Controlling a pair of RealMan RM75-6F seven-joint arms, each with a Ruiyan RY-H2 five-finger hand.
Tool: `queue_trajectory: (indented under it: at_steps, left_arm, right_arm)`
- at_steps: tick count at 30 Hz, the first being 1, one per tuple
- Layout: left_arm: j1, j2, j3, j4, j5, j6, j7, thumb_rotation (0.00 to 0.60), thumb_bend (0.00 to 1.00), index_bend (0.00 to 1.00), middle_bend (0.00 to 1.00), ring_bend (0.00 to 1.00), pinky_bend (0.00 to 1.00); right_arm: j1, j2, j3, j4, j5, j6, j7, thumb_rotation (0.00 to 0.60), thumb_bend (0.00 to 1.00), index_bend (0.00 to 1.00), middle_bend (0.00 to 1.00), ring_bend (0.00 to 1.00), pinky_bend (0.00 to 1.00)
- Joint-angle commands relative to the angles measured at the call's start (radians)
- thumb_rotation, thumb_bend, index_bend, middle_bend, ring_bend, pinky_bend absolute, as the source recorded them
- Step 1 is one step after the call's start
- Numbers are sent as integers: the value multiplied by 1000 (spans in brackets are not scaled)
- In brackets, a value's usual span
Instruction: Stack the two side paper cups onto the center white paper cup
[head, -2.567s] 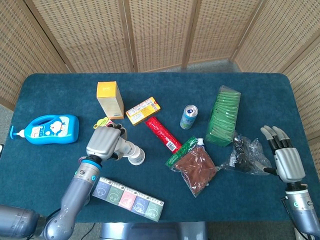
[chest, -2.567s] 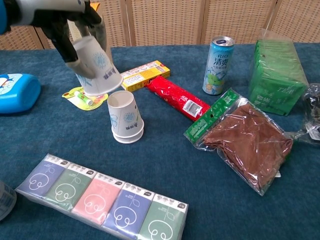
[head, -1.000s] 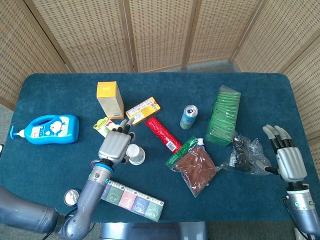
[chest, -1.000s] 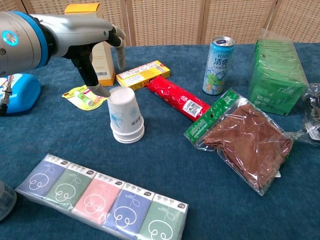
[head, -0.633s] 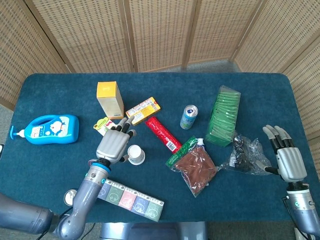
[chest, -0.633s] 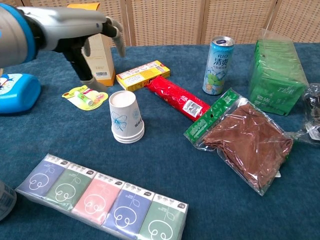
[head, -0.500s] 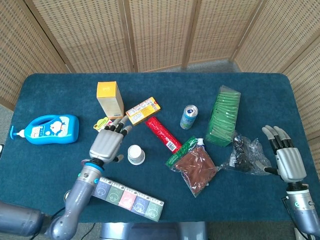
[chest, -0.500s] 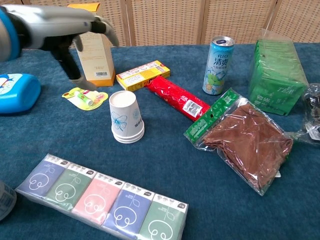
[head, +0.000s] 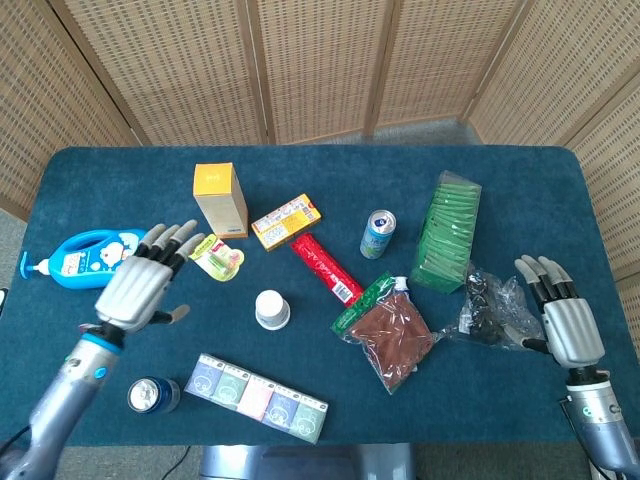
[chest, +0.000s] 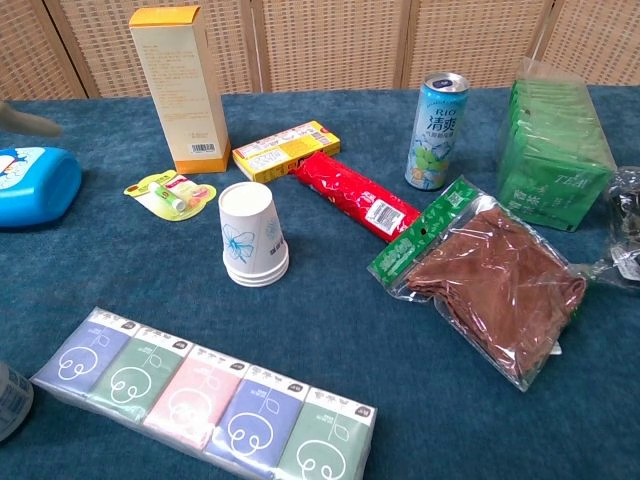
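The white paper cups (head: 271, 308) stand upside down as one nested stack (chest: 253, 236) in the middle of the blue table, with several rims showing at the base. My left hand (head: 146, 279) hovers well left of the stack, open with fingers spread and nothing in it. In the chest view only a blurred fingertip (chest: 28, 119) of it shows at the left edge. My right hand (head: 562, 318) hovers open at the table's right side, beside a clear bag of dark items (head: 495, 305), far from the cups.
Around the stack lie a tissue multipack (chest: 205, 402), a lip balm card (chest: 167, 193), an orange box (chest: 178, 87), a yellow snack box (chest: 285, 149), a red packet (chest: 354, 200), a drink can (chest: 436, 117), a brown pouch (chest: 494, 276), a green package (chest: 553, 137), a blue bottle (head: 98, 257) and a metal can (head: 148, 395).
My left hand set the cup it carried onto the center stack, let go, and drew back to the left with fingers spread. The right hand barely moved.
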Motion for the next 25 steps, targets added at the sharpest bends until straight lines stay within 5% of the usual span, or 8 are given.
queue_trajectory:
  at_steps: [1,11,25]
  left_arm:
    - [203,60,114,224,285,157,-285,600,223,0,0,0,34]
    - [413,-17,119,463,317,337,-437,600,221,0,0,0,0]
    - [486,-55,61,578,338,362,-515,600,223,0,0,0,0]
  right_arm:
    - [-2,-1,-3,-18,-4,5,-28,600,82,17,0,0,128]
    - [-17,15,6,-109,-10,40,-152,600,103,17,0,0,129]
    - [-22,7,-2,-117,-8,25,-198,600,107,17,0,0,128]
